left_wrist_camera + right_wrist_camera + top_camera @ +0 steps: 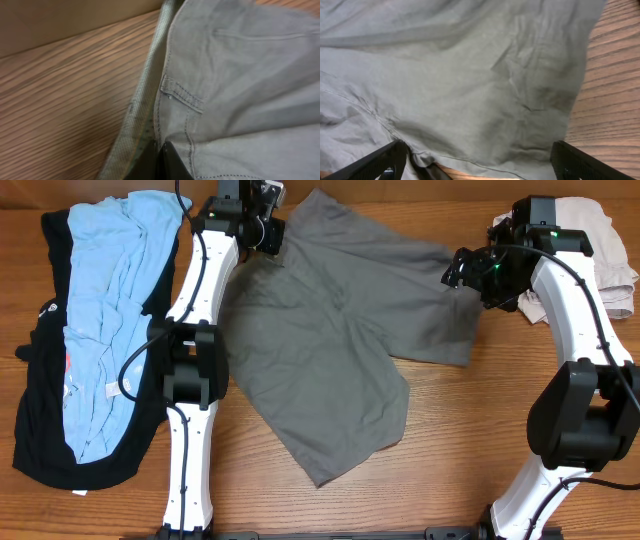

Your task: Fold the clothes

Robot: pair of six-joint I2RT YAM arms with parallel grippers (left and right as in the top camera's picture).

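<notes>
Across woodgrain table [450, 440], flat grey twill shorts [330, 350], left fingers [172, 160] seemingly pinching the waistband [145, 100], right fingers [375, 162] spread wide.

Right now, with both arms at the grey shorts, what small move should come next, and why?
Probably lower the right gripper and close it on the leg hem of the grey shorts. Its fingers stand wide open with the hem edge well below them, and the left gripper sits at the waistband corner, though its grip is unclear.
</notes>
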